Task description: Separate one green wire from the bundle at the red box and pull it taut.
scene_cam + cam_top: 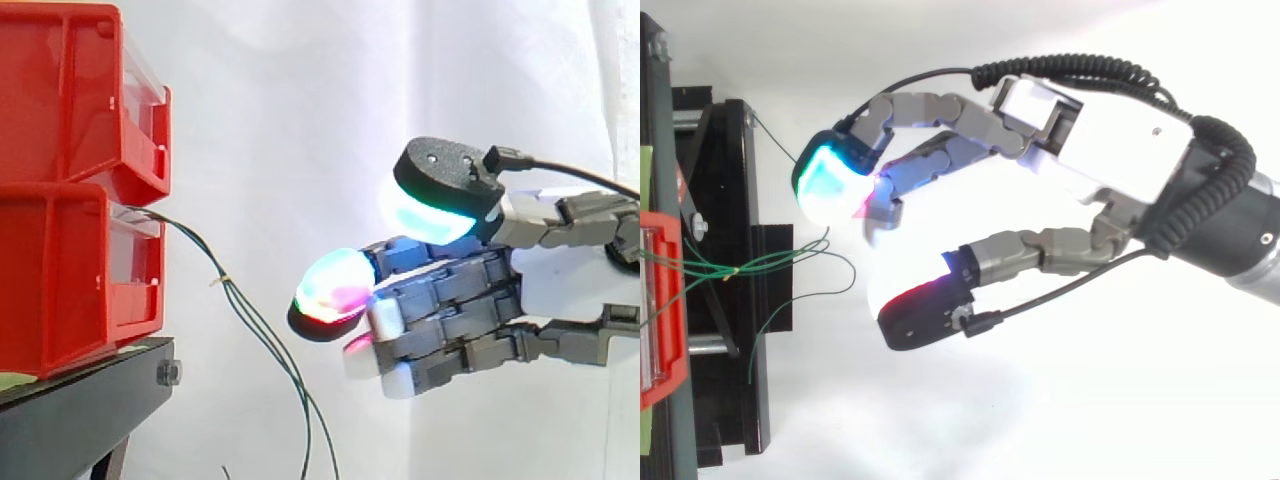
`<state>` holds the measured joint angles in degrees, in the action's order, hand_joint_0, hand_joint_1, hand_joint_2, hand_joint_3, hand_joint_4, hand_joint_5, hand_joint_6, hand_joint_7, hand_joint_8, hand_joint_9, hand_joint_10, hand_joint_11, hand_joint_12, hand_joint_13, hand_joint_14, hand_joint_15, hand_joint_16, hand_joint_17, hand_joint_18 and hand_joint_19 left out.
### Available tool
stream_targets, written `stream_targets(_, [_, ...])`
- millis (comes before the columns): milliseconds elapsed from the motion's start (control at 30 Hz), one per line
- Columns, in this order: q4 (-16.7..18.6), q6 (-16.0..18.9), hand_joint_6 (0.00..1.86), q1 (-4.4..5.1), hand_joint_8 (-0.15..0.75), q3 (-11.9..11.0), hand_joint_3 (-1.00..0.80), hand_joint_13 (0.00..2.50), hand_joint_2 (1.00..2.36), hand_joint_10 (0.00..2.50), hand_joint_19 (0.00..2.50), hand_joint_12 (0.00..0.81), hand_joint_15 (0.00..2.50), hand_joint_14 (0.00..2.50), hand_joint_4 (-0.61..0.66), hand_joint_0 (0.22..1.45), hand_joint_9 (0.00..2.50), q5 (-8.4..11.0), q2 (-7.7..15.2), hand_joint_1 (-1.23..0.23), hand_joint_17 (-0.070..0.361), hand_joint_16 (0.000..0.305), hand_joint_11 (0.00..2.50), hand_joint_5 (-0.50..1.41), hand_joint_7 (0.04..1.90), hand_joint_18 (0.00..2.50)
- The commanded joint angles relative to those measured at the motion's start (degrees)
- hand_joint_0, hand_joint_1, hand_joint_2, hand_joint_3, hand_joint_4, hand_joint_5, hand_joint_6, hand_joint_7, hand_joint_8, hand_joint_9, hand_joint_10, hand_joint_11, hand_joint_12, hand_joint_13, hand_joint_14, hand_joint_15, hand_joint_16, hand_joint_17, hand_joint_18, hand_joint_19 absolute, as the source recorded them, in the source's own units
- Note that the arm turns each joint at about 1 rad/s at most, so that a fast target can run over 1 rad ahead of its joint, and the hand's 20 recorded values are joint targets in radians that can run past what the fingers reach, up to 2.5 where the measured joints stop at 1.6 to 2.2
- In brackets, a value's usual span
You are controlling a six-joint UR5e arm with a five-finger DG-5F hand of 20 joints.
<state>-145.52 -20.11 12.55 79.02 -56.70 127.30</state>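
1. A white curtain [300, 100] is hung behind the whole work, so the thin wires are shown up clearly against it.
2. Two red bins [55, 270] are stacked one upon the other at the left and are carried by a black stand [85, 410]. The wires are anchored at the lower bin's front, which gives a fixed end to pull against.
3. The hand [1110, 150] is seen entering from the right and is held about level with the lower bin. It is kept well apart from the bins and near the wires without touching them. Its fingers [335, 285] are spread apart in a loose, bent claw, with a wide gap between them and nothing held. This is judged to be a ready pose for closing on a single strand.
4. The bundle of green wires [250, 320] is seen issuing from the lower bin's front edge. It hangs in a slack curve down past the stand, between the bins and the hand. From above, the green wires [780, 260] are seen fanned out over the stand's edge, which is judged to make one strand easier to single out.
5. A small yellowish tie [222, 281] appears to be wound round the strands just out from the bin, so separation is probably possible only beyond it. No wire is yet separated or taut, and the task is judged to be at its approach.
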Motion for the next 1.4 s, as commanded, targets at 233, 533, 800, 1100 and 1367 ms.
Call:
stream_targets(233, [1.99, -0.89, 0.5, -0.07, 0.259, -0.62, -0.5, 0.48, 1.0, 0.0, 0.24, 0.364, 0.11, 0.0, 0.18, 0.46, 0.5, 1.42, 1.72, -0.67, 0.129, 0.058, 0.17, -0.19, 0.76, 0.47])
stream_targets(533, [4.45, -0.81, 0.5, -0.51, 0.266, -1.06, -0.5, 0.47, 1.0, 0.01, 0.27, 0.371, 0.14, 0.01, 0.19, 0.46, 0.57, 1.33, 4.44, -0.66, 0.129, 0.057, 0.23, -0.18, 0.76, 0.45])
stream_targets(800, [2.61, 2.45, 0.5, -0.86, 0.265, -10.38, -0.5, 0.54, 1.0, 0.01, 0.31, 0.375, 0.2, 0.01, 0.22, 0.49, 0.67, -0.6, 12.27, -0.68, 0.124, 0.055, 0.35, -0.17, 0.81, 0.5])
stream_targets(1100, [1.64, 2.45, 0.5, 0.28, 0.263, -11.61, -0.5, 0.64, 1.0, 0.01, 0.35, 0.358, 0.25, 0.01, 0.23, 0.52, 0.78, -0.95, 12.53, -0.68, 0.116, 0.051, 0.41, -0.14, 0.88, 0.58])
stream_targets(1367, [1.82, 2.62, 0.5, 0.98, 0.26, -11.7, -0.5, 0.67, 1.0, 0.01, 0.38, 0.351, 0.26, 0.01, 0.23, 0.55, 0.85, -2.36, 12.53, -0.67, 0.109, 0.049, 0.44, -0.11, 0.95, 0.6])
